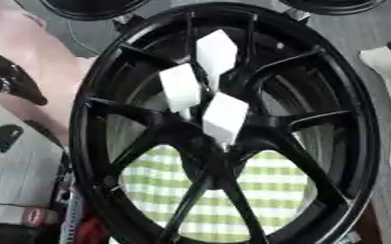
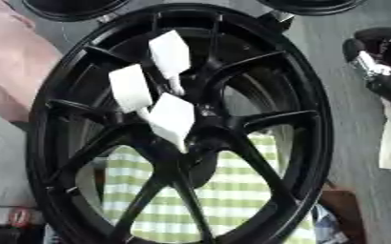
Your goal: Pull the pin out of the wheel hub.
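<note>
Nearest to us, a green checked cloth (image 1: 270,188) is showing through the gaps of the black wheel (image 1: 362,143). The wheel is filling most of the view, and its bottom edge is getting cut off.

In the middle of the wheel, three white pins (image 1: 225,116) are sticking out. Their thin ends are going into the middle of the wheel. Their flat white tops are pointing up and away from it, so we think a pull should go along that line.

The left hand (image 1: 11,78) is waiting at the left edge, and the right hand (image 2: 378,57) at the right edge. Both are well apart from the pins, and neither is looking clearly nearer. Both are partly cut off, but they are mostly open.

Farthest away, more dark round things (image 1: 90,7) are peeking in at the top.
</note>
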Robot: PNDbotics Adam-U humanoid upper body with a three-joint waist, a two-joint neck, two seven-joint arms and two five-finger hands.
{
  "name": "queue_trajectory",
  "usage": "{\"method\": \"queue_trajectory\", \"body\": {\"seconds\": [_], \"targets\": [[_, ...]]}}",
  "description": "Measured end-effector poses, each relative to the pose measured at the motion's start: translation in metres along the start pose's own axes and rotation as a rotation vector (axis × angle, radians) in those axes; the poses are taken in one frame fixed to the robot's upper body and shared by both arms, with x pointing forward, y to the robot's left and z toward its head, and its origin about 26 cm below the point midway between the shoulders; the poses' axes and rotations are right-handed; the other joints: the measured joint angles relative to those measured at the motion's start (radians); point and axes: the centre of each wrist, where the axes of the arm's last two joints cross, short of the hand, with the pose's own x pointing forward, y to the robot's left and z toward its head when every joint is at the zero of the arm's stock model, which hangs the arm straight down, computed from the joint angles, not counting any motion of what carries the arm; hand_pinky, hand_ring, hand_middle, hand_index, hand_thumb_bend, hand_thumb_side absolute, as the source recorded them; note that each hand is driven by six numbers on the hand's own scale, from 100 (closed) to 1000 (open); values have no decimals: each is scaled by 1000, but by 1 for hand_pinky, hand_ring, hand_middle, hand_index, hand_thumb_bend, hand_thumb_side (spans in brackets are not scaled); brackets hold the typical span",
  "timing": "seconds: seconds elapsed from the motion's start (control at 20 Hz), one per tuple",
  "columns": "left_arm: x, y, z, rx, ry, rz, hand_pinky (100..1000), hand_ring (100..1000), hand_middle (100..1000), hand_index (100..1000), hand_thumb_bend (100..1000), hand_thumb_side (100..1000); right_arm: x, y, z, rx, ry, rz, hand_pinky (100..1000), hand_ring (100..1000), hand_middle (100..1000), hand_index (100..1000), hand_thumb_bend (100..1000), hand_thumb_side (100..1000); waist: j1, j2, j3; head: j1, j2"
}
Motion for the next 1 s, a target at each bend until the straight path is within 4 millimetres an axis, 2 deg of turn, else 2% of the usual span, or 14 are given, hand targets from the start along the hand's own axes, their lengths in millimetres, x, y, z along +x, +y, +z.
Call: {"method": "queue_trajectory", "body": {"seconds": [0.35, 0.7, 1.0], "targets": [[10, 34, -14, -72, -69, 11, 809, 728, 682, 815, 100, 729, 1, 1, -2, 15, -1, 2, 910, 816, 608, 669, 327, 275, 4, -9, -17, 13, 1], [19, 64, -19, -65, -102, -3, 816, 719, 679, 819, 100, 740, 0, 2, -2, 23, 4, 7, 909, 816, 607, 669, 327, 274, 6, -16, -21, 26, 9], [28, 81, -31, -51, -171, 31, 822, 715, 689, 831, 100, 732, -1, 3, -2, 31, 10, 6, 909, 815, 607, 668, 326, 275, 9, -29, -32, 31, 9]]}}
